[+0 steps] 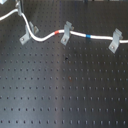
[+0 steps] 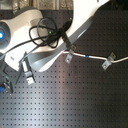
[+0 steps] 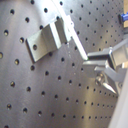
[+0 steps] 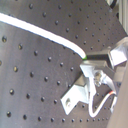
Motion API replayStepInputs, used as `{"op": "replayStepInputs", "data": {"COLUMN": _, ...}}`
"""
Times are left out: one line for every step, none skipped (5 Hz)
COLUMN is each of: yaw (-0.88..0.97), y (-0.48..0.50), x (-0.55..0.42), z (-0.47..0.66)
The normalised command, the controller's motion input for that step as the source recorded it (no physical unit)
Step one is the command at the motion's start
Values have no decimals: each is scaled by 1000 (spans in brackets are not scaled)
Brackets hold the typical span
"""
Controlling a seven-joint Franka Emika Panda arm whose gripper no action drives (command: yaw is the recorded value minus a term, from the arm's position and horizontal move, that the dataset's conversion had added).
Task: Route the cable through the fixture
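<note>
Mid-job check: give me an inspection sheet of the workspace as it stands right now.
Surface: black perforated breadboard, bare below the clips.
Job's things: white cable with red band and blue band; in the first exterior view it passes the middle clip and right clip, and runs by the left clip.
Clutter: nothing seen.
Grippers: gripper shut on the white cable, beside a clip in both wrist views.
Cables: black wiring looped on the arm.
Surroundings: small blue-lit device at the second exterior view's left edge.
</note>
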Motion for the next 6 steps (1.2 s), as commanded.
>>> {"op": "replayStepInputs", "data": {"yaw": 0, "y": -136, "x": 72, "z": 0}}
{"op": "replayStepInputs", "data": {"yaw": 0, "y": -42, "x": -86, "z": 154}}
{"op": "replayStepInputs", "data": {"yaw": 0, "y": -29, "x": -27, "z": 296}}
{"op": "replayStepInputs", "data": {"yaw": 0, "y": -39, "x": -18, "z": 283}}
{"op": "replayStepInputs", "data": {"yaw": 0, "y": -5, "x": -165, "z": 230}}
{"op": "replayStepInputs", "data": {"yaw": 71, "y": 96, "x": -318, "z": 162}}
